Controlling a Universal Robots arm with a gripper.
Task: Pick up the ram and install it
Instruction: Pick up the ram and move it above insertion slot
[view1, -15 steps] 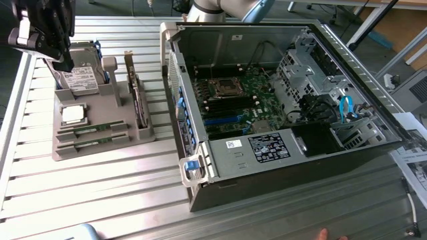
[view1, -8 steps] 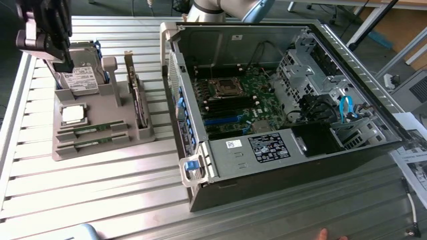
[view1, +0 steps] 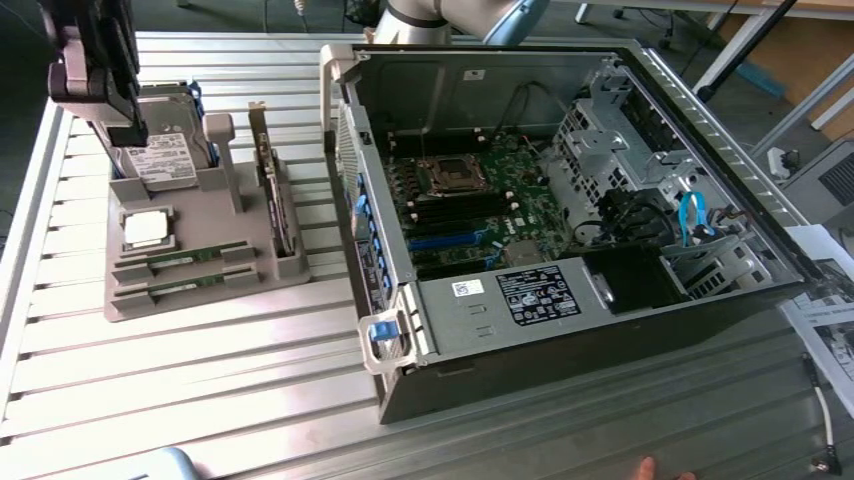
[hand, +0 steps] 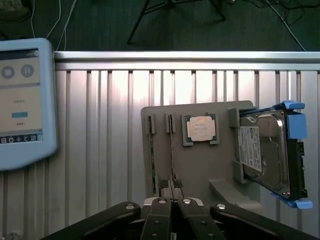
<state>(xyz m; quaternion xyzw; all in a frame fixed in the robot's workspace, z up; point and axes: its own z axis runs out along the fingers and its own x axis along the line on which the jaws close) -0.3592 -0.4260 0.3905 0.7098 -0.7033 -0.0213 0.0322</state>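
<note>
Gripper (hand: 172, 200) clenched, fingers pressed flat against each other, grasping nothing. It hangs above the grey parts tray (view1: 200, 300), clear of it, at the hard drive (view1: 167, 150) end. Two ram strips (view1: 180, 262) lie in the tray's slots, side by side, next to the processor (view1: 147, 228). Open computer case (view1: 574, 200) stands on the exterior view's right.

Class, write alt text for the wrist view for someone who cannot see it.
The shut end effector hovers over a grey holder carrying two ram sticks, a processor chip and a hard drive, on a metal table.
</note>
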